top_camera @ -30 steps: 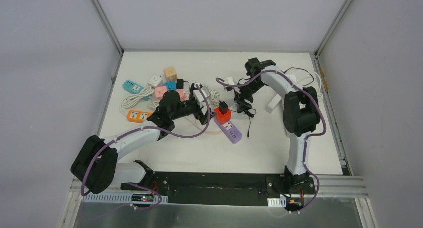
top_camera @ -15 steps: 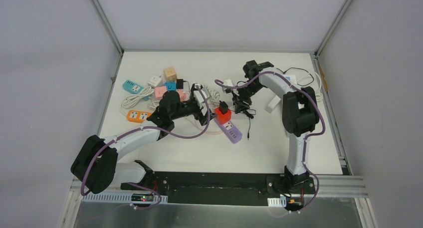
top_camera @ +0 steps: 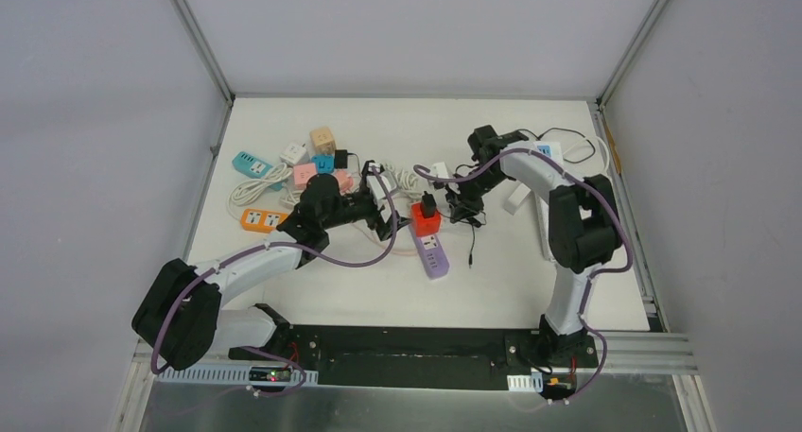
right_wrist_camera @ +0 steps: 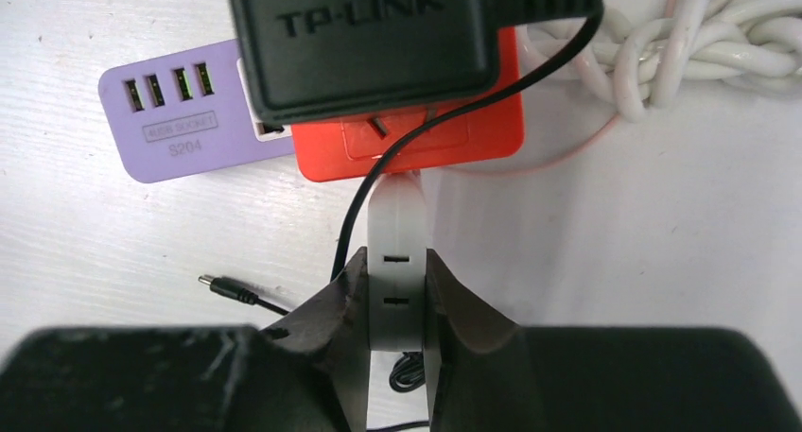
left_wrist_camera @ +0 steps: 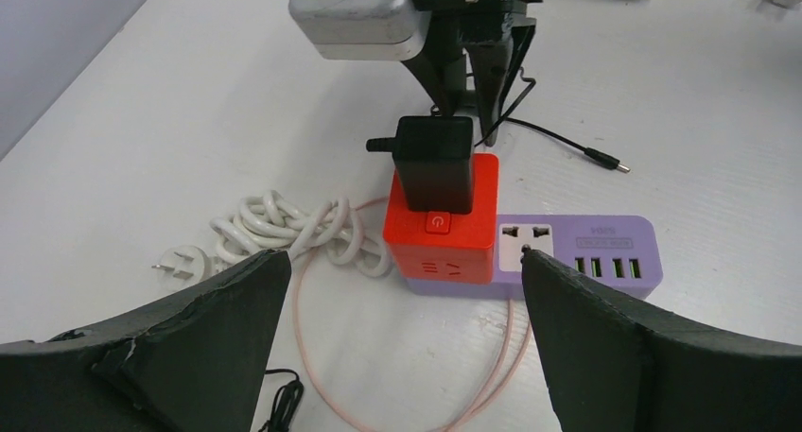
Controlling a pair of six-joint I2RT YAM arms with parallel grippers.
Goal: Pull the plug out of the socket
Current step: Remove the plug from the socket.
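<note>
- White table (top_camera: 530,271) inside grey walls (top_camera: 95,120); both arm bases at the near edge.
- Black plug (left_wrist_camera: 433,163), a boxy TP-LINK adapter, is mid-table, seated in the top face of the red socket cube (left_wrist_camera: 444,248).
- The red cube sits on one end of the purple power strip (left_wrist_camera: 586,252). The strip's universal outlet and USB ports are uncovered.
- Left gripper (left_wrist_camera: 402,262): jaws spread wide and holding nothing. It is well above the table, with the red cube and plug in front of the gap and not touched.
- Right gripper (right_wrist_camera: 395,262): fingers closed on a narrow white strip, pointing down just behind the plug on its far side and not clamped on the plug body.
- In the right wrist view a narrow white slotted strip (right_wrist_camera: 397,252) is pinched between the right fingers. Cannot tell what it is.
- The plug's thin black cord (right_wrist_camera: 378,191) runs from the adapter past the right fingers. Its barrel jack (left_wrist_camera: 605,161) lies loose on the table beside the purple strip.
- White coiled cable (left_wrist_camera: 293,229) with a flat plug end lies left of the red cube, close to it.
- Thin pink cord (left_wrist_camera: 298,328) loops on the table in front of the cube.
- A cluster of coloured sockets (top_camera: 303,167) is at rear left, including an orange strip (top_camera: 260,219) and a teal strip (top_camera: 251,163), all well apart from the plug.
</note>
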